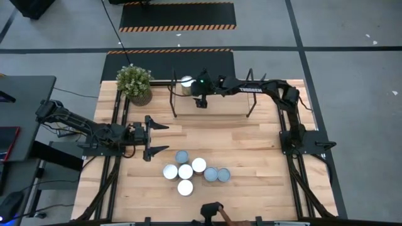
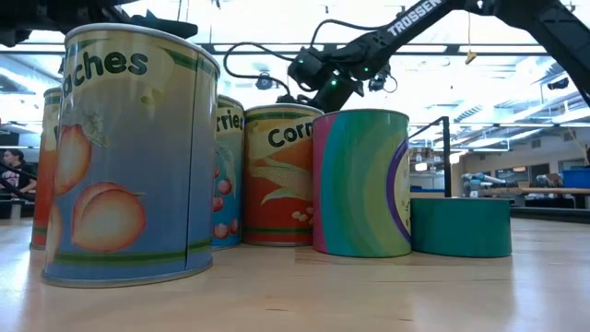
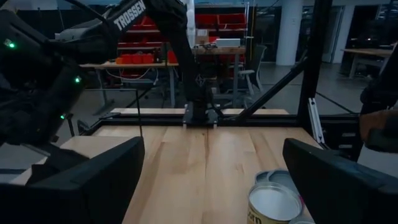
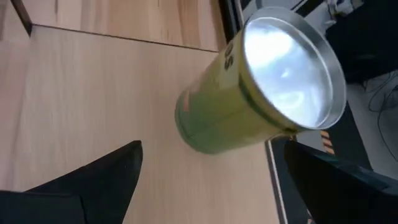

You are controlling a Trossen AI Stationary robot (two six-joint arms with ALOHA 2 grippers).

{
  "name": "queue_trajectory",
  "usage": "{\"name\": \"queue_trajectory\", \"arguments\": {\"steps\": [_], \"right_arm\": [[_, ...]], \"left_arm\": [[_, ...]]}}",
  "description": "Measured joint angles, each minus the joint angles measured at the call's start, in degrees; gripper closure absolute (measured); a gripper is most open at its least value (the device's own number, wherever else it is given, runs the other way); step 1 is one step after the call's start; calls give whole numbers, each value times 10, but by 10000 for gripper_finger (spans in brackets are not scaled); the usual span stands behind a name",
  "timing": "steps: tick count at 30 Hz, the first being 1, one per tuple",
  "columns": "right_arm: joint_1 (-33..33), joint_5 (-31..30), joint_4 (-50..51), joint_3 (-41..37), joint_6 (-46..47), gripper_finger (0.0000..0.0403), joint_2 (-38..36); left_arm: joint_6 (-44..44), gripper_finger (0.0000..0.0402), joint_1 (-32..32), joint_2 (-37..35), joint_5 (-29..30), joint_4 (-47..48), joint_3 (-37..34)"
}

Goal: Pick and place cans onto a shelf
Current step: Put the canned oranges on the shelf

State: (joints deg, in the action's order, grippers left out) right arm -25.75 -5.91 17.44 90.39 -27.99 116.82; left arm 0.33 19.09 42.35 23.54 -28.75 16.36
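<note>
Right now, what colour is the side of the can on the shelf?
Yellow-green, on the can standing on the shelf; the right wrist view shows it best.

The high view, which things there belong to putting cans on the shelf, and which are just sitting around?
Part of the job:
- seven cans clustered on the table
- one can already on the shelf
- right end effector, open beside that can
- left end effector, open

Just there:
- potted plant

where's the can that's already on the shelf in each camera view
High view: the can sits at the shelf's left end, next to the right gripper.
Low view: not visible, hidden behind the front cans.
Left wrist view: not in it.
Right wrist view: the green can fills the centre.
Shared landmark: the right arm, seen in the high, low and left wrist views.
</note>
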Motion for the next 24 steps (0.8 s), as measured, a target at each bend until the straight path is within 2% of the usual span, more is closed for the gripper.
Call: {"name": "queue_trajectory", "arguments": {"steps": [4,8,14,19,24], "right_arm": [[-24,20,23,0,-2,4,-10],[-48,47,92,31,21,4,-11],[-65,119,96,42,35,4,-10],[-83,125,109,42,40,7,-10],[-105,104,88,42,38,18,-4]], "left_arm": [[-1,13,0,0,0,3,0],[-1,13,0,0,2,3,0],[-1,13,-1,0,26,1,0],[-1,13,-1,0,26,3,0],[2,13,-1,0,26,3,0]]}}
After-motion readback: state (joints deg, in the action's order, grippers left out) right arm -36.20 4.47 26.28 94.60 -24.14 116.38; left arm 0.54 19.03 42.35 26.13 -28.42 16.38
